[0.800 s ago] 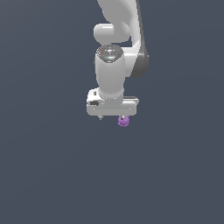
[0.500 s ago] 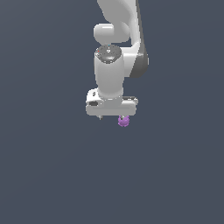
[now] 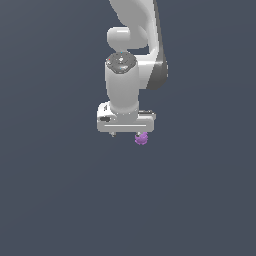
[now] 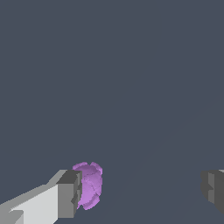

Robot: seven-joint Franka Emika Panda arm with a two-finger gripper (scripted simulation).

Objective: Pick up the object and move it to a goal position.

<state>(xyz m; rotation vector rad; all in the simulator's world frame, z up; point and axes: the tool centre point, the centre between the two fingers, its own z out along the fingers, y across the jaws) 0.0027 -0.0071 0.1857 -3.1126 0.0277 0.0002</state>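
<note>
Purple object [image 4: 89, 185], glossy lumpy blob partly hidden by 1 grey blocky fingertip [image 4: 70, 194].

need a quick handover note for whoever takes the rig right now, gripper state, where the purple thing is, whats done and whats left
Gripper: open, jaws spread wide apart, holding nothing.

Purple object: sits beneath and partly hidden by one fingertip, with a wide gap to the other. In the exterior view it peeks out just under the hand, toward the exterior view's right. Whether it rests on the surface is hard to tell.

Done: the hand is near the object but still above it, with the object under one finger, not between the jaws.

Left: line the jaws up over it, lower, close on it, lift, and carry it to the goal. No goal marker shows in either view.
</note>
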